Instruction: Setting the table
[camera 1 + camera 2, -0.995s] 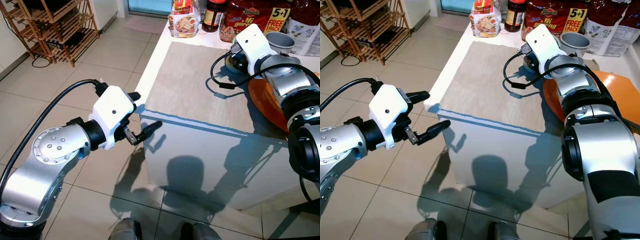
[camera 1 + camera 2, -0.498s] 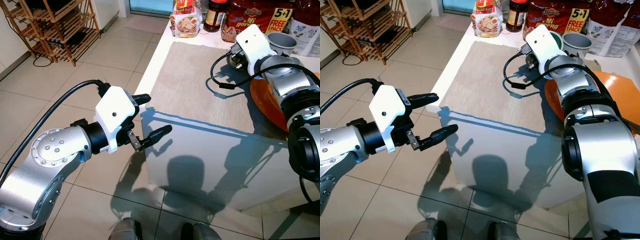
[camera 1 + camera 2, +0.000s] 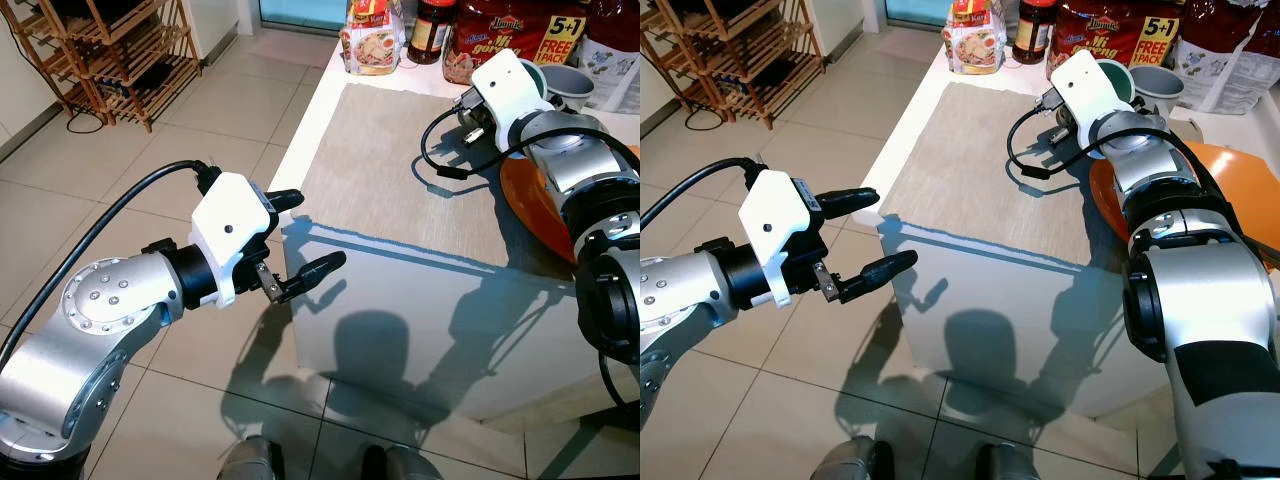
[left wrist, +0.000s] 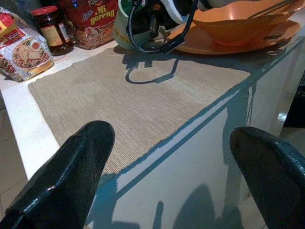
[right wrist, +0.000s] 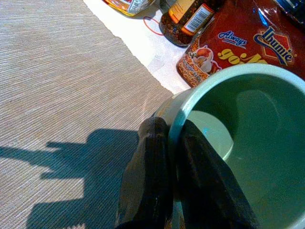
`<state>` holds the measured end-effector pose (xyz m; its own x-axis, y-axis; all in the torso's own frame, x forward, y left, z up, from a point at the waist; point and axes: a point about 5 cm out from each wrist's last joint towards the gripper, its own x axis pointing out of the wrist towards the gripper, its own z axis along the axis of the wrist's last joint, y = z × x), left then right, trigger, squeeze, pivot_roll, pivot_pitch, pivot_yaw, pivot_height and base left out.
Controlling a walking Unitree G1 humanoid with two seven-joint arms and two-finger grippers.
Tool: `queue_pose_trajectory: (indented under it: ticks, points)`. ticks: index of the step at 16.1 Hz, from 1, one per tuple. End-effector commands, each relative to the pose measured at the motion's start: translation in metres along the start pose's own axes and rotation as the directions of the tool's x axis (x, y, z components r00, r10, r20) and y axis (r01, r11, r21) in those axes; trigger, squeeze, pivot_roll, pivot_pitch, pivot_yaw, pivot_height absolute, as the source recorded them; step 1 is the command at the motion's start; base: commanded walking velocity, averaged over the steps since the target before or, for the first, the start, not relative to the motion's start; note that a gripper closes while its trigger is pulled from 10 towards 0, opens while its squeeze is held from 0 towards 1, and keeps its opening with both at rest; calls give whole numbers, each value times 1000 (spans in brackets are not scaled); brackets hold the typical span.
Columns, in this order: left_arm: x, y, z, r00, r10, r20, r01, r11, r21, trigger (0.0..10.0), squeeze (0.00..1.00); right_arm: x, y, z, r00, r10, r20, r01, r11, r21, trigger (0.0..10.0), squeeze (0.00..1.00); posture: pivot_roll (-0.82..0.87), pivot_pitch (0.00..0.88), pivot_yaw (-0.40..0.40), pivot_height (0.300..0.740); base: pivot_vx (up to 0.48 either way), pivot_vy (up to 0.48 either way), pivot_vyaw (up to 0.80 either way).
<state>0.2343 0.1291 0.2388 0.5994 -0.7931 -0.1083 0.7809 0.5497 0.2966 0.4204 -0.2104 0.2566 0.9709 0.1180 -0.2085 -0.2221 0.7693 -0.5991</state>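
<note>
Right gripper [image 5: 174, 157] pinched on the green cup [image 5: 238, 138] rim, at the placemat [image 3: 980, 160] 's two o'clock corner. Left gripper [image 3: 865, 235] spread wide, empty, off the mat's seven o'clock edge.

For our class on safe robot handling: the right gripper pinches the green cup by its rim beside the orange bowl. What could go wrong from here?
1. The right gripper holds the green cup only by a thin stretch of rim; it may tilt or slip when moved.
2. The orange bowl sits close beside the right arm, so a swing could knock it.
3. The noodle packs crowd behind the cup.
</note>
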Motion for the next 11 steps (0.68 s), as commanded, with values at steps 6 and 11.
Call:
queue_pose_trajectory:
  ticks: [6, 11]
  points:
    - [-2, 25, -2, 980, 199, -11, -198, 979, 50, 10000, 0, -1, -6, 40, 983, -34, 180, 22, 997, 70, 0, 0, 133, 79, -33, 740, 0, 0, 0]
    - [-6, 51, -8, 884, 468, -2, -467, 883, 51, 10000, 0, -8, 10, 91, 851, 5, 526, -136, 968, 209, 0, 0, 94, 5, -61, 740, 0, 0, 0]
